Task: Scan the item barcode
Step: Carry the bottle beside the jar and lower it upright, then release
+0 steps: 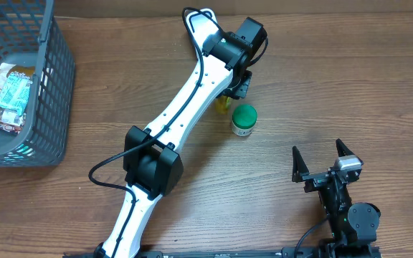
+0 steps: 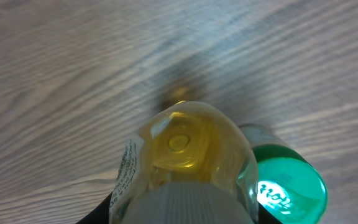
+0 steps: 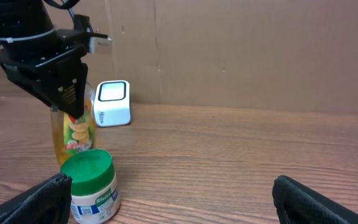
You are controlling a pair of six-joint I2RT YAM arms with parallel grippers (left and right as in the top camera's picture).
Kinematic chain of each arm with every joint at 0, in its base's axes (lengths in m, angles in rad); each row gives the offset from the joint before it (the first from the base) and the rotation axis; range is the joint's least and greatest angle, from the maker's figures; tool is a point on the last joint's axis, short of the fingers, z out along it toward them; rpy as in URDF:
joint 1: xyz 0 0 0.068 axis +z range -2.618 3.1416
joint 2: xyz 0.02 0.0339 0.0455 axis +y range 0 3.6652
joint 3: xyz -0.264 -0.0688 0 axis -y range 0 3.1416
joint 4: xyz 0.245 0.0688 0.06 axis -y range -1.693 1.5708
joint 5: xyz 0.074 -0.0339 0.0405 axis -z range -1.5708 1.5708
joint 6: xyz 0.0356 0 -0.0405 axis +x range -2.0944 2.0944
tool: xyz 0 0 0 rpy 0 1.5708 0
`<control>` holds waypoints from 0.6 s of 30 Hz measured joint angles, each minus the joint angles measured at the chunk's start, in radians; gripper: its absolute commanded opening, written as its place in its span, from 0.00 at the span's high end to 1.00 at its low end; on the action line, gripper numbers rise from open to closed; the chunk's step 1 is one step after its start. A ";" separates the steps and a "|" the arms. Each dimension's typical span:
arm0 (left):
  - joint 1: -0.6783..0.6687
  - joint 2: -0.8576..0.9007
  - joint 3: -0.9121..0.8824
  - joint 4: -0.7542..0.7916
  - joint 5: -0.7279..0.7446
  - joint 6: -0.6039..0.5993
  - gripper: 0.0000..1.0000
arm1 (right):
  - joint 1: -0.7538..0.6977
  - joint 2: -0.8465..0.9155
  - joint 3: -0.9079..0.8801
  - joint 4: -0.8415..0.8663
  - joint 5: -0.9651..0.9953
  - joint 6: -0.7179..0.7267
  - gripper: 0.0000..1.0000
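Gripping bottle (image 3: 73,134) by top: left gripper (image 1: 234,89), bottle directly beneath jaws, jar (image 1: 244,120) just beside. Right gripper (image 1: 317,152) spread wide, empty.

The table (image 1: 300,79) looks like matt wood with a fine grain. The basket (image 1: 56,79) at upper left is grey plastic mesh. The bottle (image 3: 73,140) is clear glossy plastic, and the green lid (image 1: 244,115) is smooth plastic. The wall (image 3: 241,50) looks like matt brown cardboard.

Bottle (image 1: 224,107) just beside jar (image 1: 244,120), scanner (image 3: 114,103) behind them, basket (image 1: 59,86) with packet (image 1: 13,89) far left
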 measured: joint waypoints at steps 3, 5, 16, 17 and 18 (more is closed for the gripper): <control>0.000 0.001 -0.002 0.017 0.067 0.026 0.87 | 0.000 0.000 0.000 0.000 0.000 0.000 0.00; 0.000 0.001 -0.002 0.021 0.113 0.043 0.87 | 0.000 0.000 0.000 0.000 0.000 0.000 0.00; 0.000 0.001 -0.002 -0.008 0.259 0.079 0.87 | 0.000 0.000 0.000 0.000 0.000 0.001 0.00; 0.000 0.001 -0.002 -0.007 0.261 0.084 0.88 | 0.000 0.000 0.000 0.001 0.000 0.000 0.00; 0.000 0.001 -0.002 -0.006 0.261 0.089 0.87 | 0.000 0.000 0.000 0.000 0.000 0.000 0.00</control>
